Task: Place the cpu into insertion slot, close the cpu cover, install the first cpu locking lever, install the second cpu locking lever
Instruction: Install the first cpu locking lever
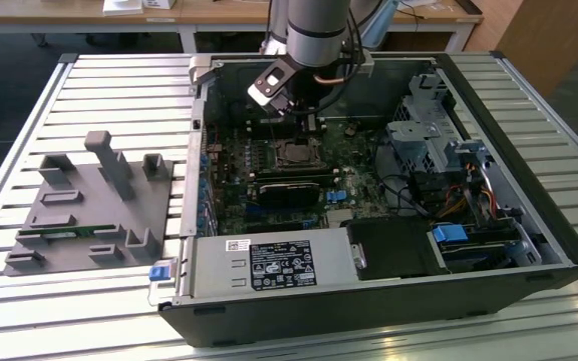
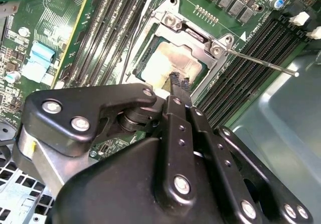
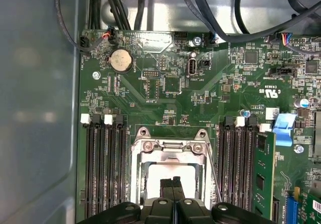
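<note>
My gripper (image 1: 302, 113) hangs inside the open computer case, just above the insertion slot (image 1: 295, 153) on the motherboard. Both wrist views show its black fingers shut together with nothing between them, tips (image 2: 177, 81) over the near edge of the socket. The cpu (image 2: 164, 62) lies in the slot, its pale silver face showing through the window of the cpu cover (image 2: 193, 35). The silver cover (image 3: 170, 146) lies flat over the chip (image 3: 165, 172). One thin locking lever (image 2: 261, 63) sticks out sideways from the socket, free of its catch, and appears as a slanted rod (image 3: 214, 177) beside the socket.
Long black memory slots (image 3: 103, 169) flank the socket on both sides. A power supply (image 1: 269, 265) fills the case front, and a drive cage (image 1: 424, 135) with cables sits at the exterior view's right. A grey fixture block (image 1: 88, 210) stands on the slatted table outside the case.
</note>
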Available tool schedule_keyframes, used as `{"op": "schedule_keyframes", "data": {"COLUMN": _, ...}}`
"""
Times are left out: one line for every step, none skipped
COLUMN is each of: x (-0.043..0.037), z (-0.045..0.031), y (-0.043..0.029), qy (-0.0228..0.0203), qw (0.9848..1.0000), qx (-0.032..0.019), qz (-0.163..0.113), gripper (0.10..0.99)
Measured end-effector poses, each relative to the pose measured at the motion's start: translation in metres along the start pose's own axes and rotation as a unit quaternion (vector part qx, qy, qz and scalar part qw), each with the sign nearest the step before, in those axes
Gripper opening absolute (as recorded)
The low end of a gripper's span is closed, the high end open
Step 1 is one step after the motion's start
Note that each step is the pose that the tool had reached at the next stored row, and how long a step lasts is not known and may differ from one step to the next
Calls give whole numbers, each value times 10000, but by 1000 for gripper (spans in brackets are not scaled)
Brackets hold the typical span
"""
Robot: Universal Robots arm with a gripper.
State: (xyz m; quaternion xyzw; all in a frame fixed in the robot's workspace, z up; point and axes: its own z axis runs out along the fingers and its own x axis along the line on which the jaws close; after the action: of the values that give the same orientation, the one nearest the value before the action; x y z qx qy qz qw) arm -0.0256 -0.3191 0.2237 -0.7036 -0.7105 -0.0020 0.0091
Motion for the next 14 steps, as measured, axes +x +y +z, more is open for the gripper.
{"op": "schedule_keyframes", "data": {"x": 0, "z": -2, "y": 0, "qy": 0, "qw": 10000, "qx": 0, "qz": 0, "gripper": 106}}
{"op": "schedule_keyframes", "data": {"x": 0, "z": -5, "y": 0, "qy": 0, "qw": 10000, "qx": 0, "qz": 0, "gripper": 106}}
{"op": "schedule_keyframes", "data": {"x": 0, "z": -9, "y": 0, "qy": -1, "qw": 10000, "qx": 0, "qz": 0, "gripper": 106}}
{"op": "schedule_keyframes", "data": {"x": 0, "z": -13, "y": 0, "qy": 0, "qw": 10000, "qx": 0, "qz": 0, "gripper": 106}}
{"op": "schedule_keyframes", "data": {"x": 0, "z": -18, "y": 0, "qy": 0, "qw": 10000, "qx": 0, "qz": 0, "gripper": 106}}
{"op": "schedule_keyframes", "data": {"x": 0, "z": -25, "y": 0, "qy": 0, "qw": 10000, "qx": 0, "qz": 0, "gripper": 106}}
{"op": "schedule_keyframes", "data": {"x": 0, "z": -30, "y": 0, "qy": 0, "qw": 10000, "qx": 0, "qz": 0, "gripper": 106}}
{"op": "schedule_keyframes", "data": {"x": 1, "z": -36, "y": 0, "qy": 0, "qw": 10000, "qx": 0, "qz": 0, "gripper": 106}}
{"op": "schedule_keyframes", "data": {"x": 1, "z": -44, "y": -1, "qy": 0, "qw": 10000, "qx": 0, "qz": 0, "gripper": 106}}
{"op": "schedule_keyframes", "data": {"x": 1, "z": -53, "y": -1, "qy": -1, "qw": 10000, "qx": 1, "qz": 0, "gripper": 106}}
{"op": "schedule_keyframes", "data": {"x": 1, "z": -58, "y": -1, "qy": 0, "qw": 10000, "qx": 0, "qz": 0, "gripper": 106}}
{"op": "schedule_keyframes", "data": {"x": 1, "z": -63, "y": -1, "qy": 0, "qw": 10000, "qx": 0, "qz": 0, "gripper": 106}}
{"op": "schedule_keyframes", "data": {"x": 1, "z": -70, "y": -1, "qy": 0, "qw": 10000, "qx": 0, "qz": 0, "gripper": 106}}
{"op": "schedule_keyframes", "data": {"x": 1, "z": -75, "y": -1, "qy": 0, "qw": 10000, "qx": 0, "qz": 0, "gripper": 106}}
